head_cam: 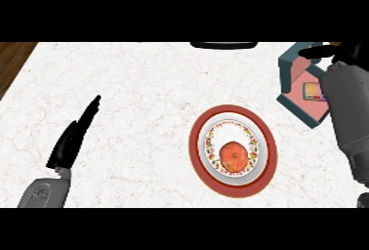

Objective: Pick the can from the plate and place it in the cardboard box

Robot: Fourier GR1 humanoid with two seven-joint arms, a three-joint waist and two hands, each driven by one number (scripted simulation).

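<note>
The red-rimmed plate [233,150] lies right of the counter's middle, with a round orange fruit on it. At the right edge sits the teal box with a pink inside [299,93], and a small can with a yellow label [314,91] lies in it. My right forearm reaches up across the box. Its black right hand [324,51] hovers over the box's far corner, fingers stretched leftward, apart from the can. My left hand [72,139] rests at the lower left, open with straight fingers pointing up.
A dark flat object [223,45] lies at the counter's far edge. The counter's left edge, with wooden floor [14,58] beyond it, shows at the top left. White marble counter [144,97] stretches between my left hand and the plate.
</note>
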